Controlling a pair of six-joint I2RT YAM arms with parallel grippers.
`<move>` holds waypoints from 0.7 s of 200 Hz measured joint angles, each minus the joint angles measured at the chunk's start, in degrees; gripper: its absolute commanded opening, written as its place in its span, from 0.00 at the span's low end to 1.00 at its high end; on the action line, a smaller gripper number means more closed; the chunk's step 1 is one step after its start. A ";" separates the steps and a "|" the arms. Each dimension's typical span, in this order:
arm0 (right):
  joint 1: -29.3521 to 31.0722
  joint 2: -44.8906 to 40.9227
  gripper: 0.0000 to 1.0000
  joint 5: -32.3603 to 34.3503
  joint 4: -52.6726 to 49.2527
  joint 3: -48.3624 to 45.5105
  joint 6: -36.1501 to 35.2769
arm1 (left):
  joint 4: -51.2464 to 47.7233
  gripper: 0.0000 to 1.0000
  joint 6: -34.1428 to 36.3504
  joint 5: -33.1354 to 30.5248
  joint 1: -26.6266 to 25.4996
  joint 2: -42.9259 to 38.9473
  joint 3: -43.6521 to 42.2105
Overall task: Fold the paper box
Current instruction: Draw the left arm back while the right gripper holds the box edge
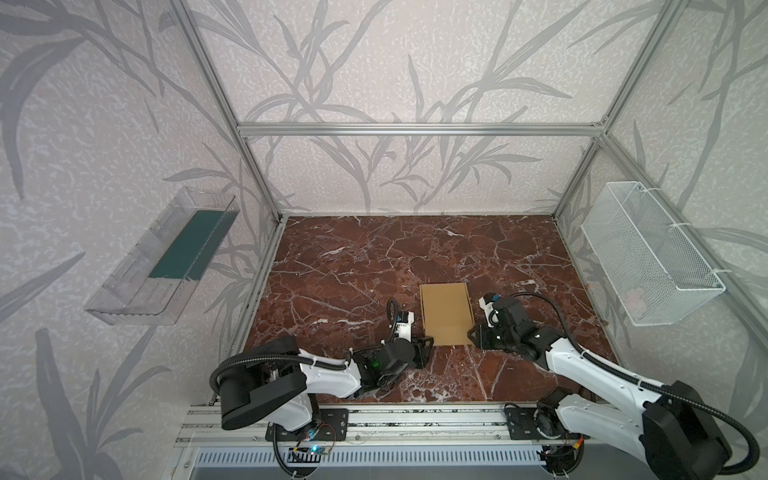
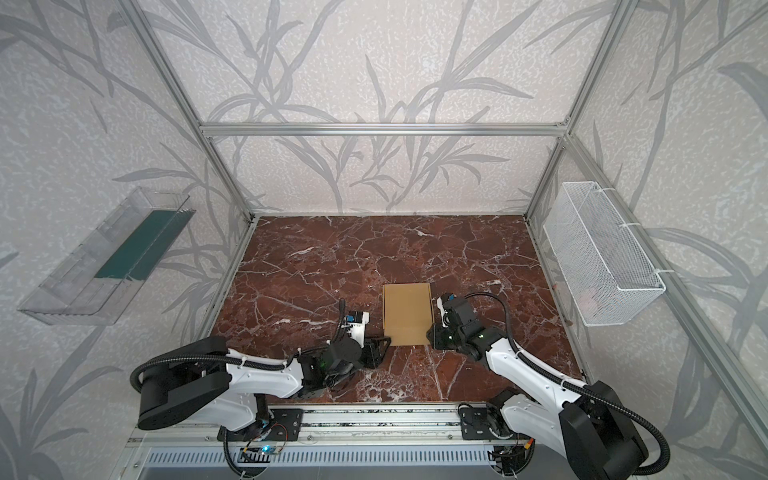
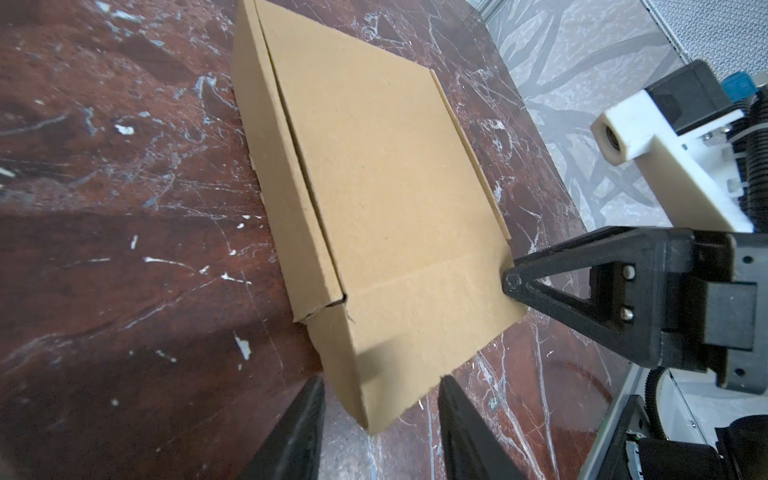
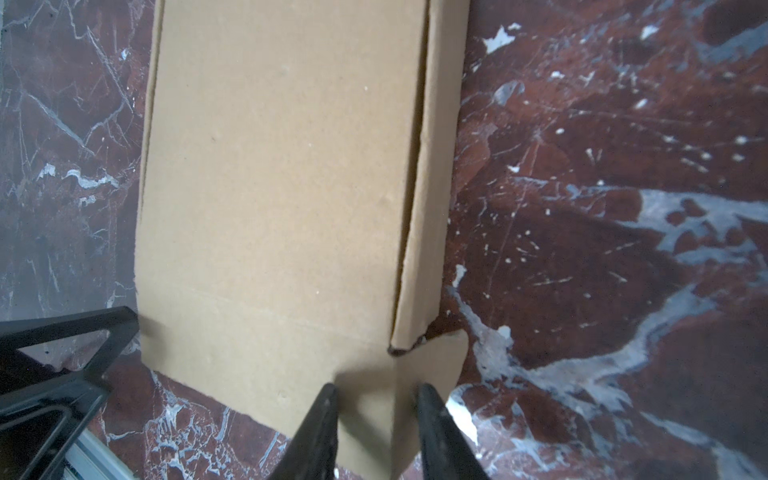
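Note:
The paper box is a plain tan cardboard mailer lying flat on the red marble table, lid down, with a front flap toward the arms. My left gripper sits at its near left corner. In the left wrist view the box pokes that corner between the jaws of the left gripper, which stand open with gaps on both sides. My right gripper is at the near right corner. In the right wrist view its jaws stand apart astride the corner fold of the box.
A clear plastic tray hangs on the left wall and a white mesh basket on the right wall. An aluminium rail carrying both arm bases runs along the table's front edge. Bare marble lies behind and to both sides of the box.

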 measured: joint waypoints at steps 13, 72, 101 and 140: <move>0.00 0.00 0.34 0.00 0.00 0.00 0.00 | -1.31 0.47 0.59 -0.68 -0.02 -0.85 0.00; 0.00 0.00 0.34 -0.02 0.00 0.00 -0.02 | -14.29 0.51 4.63 -4.39 0.70 -4.94 5.31; 0.00 0.00 0.34 -0.02 0.00 0.00 -0.02 | -19.65 0.52 6.19 -3.10 4.87 -7.85 9.44; -0.02 0.00 0.34 -0.04 0.00 0.00 -0.02 | -30.95 0.53 9.05 -0.02 12.66 -8.33 17.79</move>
